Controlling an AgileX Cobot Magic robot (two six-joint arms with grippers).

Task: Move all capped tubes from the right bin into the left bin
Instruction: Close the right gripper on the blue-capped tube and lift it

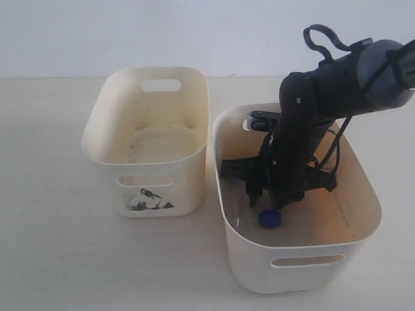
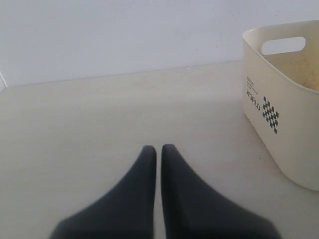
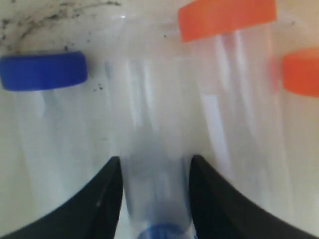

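**Exterior view.** The left bin [image 1: 107,113] and the right bin [image 1: 259,272] stand side by side on the desk [image 1: 52,246], near each other. No tube shows in the left bin. Your right arm reaches down into the right bin, with the right pincer [image 1: 269,202] low over its floor. One dark blue cap [image 1: 270,219] shows just beneath it. The arm hides the other tubes.

**Left wrist view.** The left pincer [image 2: 158,148] is pressed together, with only a thin slit between the fingers and nothing held. It hangs over bare desk, well apart from a cream bin with a checkered print [image 2: 294,144], which is probably the left bin.

**Right wrist view.** All four capped tubes lie close together on the right bin's floor. The right pincer [image 3: 155,159] has one finger on each side of the blue-capped tube [image 3: 155,204]. The barrel lies in the gap but the pads do not yet press on both walls, so I read it as not yet pinching that tube. Beside it lie the second blue cap [image 3: 42,69] and two orange caps [image 3: 227,17] [image 3: 301,69].

**Handling (judgement).**
- The tubes should be light, stiff clear plastic.
- Their walls are smooth and round, so expect them to be slippery and to roll.
- Grip across the barrel, as you are lined up now. The wider cap gives a lip against sliding.
- Lift straight up, because the neighbouring tubes lie close enough to be dragged along.
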